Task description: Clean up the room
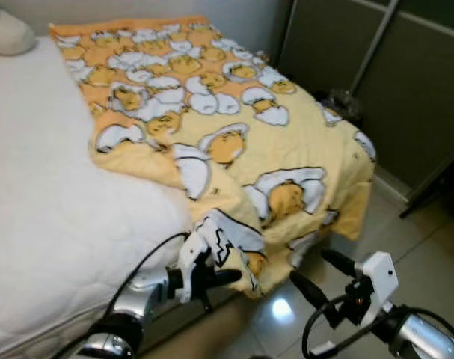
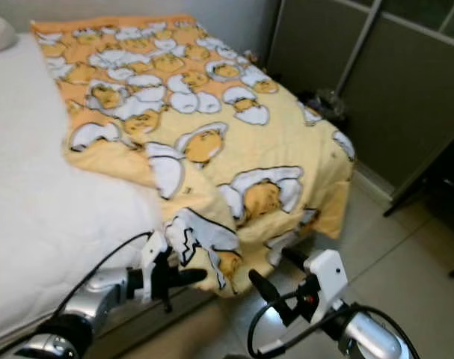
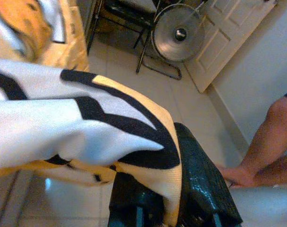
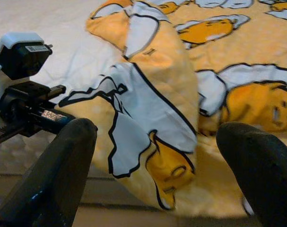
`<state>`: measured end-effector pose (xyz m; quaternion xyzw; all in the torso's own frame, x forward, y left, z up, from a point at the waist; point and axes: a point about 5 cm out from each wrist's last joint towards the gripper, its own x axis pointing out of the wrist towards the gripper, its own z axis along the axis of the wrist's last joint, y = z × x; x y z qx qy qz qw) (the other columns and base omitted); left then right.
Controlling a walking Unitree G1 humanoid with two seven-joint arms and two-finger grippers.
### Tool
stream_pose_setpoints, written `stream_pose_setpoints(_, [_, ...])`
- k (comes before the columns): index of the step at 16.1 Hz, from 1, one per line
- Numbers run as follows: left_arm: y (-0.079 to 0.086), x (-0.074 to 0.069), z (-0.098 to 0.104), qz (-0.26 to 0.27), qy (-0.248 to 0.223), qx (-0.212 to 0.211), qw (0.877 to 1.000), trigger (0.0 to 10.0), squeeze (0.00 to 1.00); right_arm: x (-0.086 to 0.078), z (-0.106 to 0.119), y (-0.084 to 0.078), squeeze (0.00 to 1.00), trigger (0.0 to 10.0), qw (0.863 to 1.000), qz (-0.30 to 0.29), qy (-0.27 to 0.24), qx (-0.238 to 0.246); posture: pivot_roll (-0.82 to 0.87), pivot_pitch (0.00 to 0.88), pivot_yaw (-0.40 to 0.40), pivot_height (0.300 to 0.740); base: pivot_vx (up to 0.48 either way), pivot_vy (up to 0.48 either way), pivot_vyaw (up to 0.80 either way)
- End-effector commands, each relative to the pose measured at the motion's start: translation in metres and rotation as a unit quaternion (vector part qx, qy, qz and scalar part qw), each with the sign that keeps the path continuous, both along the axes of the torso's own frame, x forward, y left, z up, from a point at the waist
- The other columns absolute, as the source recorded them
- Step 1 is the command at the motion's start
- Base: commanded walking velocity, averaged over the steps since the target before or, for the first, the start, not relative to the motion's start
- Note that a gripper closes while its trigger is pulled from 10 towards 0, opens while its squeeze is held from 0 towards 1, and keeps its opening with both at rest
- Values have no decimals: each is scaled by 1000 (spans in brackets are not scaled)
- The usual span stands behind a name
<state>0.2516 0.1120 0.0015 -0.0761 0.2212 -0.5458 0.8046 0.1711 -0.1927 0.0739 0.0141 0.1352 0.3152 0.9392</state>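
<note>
Left pincer: the left gripper (image 1: 228,277) is clenched on the hanging corner of the yellow-and-orange quilted blanket printed with white egg-shell and yolk cartoon figures (image 1: 234,134); the left wrist view shows the cloth nipped between its black fingers (image 3: 207,184).
Right pincer: the right gripper (image 1: 318,274), with its white wrist block, hangs released, fingers spread apart, just beside the left one and higher than it, not touching the cloth. Between its fingers (image 4: 63,165) the right wrist view frames the gathered blanket corner; past the left finger is the left gripper's camera block.
Blanket: spread over the far half of the bed beyond both pincers, its near corner bunched and folded over above the left pincer, its side draping off the bed edge above the right pincer.
White quilted mattress (image 1: 47,194): bare, on the outer side of the left pincer and reaching away from it.
Cream rounded pillow (image 1: 6,31): at the far end of the mattress, well apart from the pincers.
Dark panelled wardrobe doors (image 1: 391,75): beyond the right pincer, past the bed's foot.
Glossy pale tiled floor (image 1: 286,314): below both pincers, with a light glare.
Round metal standing fan (image 3: 180,32): seen from the left wrist, past the held cloth, beside a white panelled door (image 3: 223,33).
Person: bare limbs bent and resting on a pale surface, near the door.
Writing: a small label on the left gripper's block, too small to read.
</note>
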Motion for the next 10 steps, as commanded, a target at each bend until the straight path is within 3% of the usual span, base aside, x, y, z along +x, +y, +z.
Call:
stream_pose_setpoints(1, [6, 1, -2, 11, 3, 12, 1000, 0, 0, 0, 3, 0, 0, 10000, 1000, -3, -3, 4, -218, 0, -64, 740, 0, -480, 0])
stream_pose_setpoints(2, [9, 2, -3, 25, 3, 22, 999, 0, 0, 0, 2, 1, 0, 10000, 1000, -3, -3, 4, -216, 0, -64, 740, 0, -480, 0])
stream_pose_setpoints(10, [18, 6, -3, 55, -6, 42, 998, 0, 0, 0, 1, 1, 0, 10000, 1000, -9, 2, 5, -212, 0, -61, 740, 0, 0, 0])
